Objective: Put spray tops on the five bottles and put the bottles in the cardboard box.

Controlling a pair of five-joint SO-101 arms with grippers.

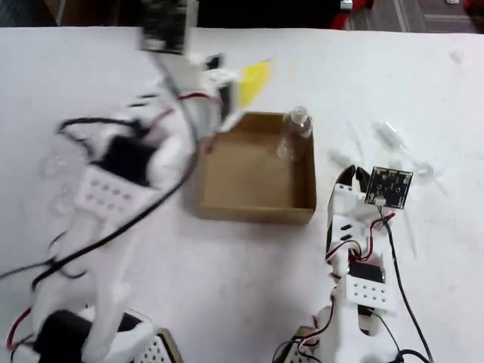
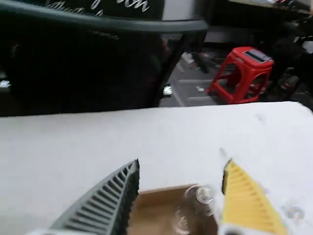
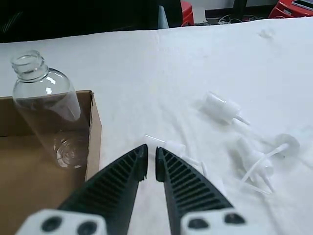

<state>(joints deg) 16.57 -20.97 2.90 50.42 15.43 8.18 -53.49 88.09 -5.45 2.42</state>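
Bottle (image 3: 46,107): uncapped, upright inside cardboard box (image 1: 257,210) corner.
Left gripper (image 2: 181,169): fingers apart above box.
Right gripper (image 3: 151,155): fingers nearly together, near spray tops (image 3: 222,107).

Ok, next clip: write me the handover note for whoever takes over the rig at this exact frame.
Left gripper: open, empty, raised by the far side of the cardboard box.
Right gripper: nearly shut, empty, low over the table beside the box, facing the loose spray tops.
Done: one bottle stands upright in a corner of the box, neck uncapped.
Left: no top is fitted yet. Cap that bottle, then cap and box the other four.
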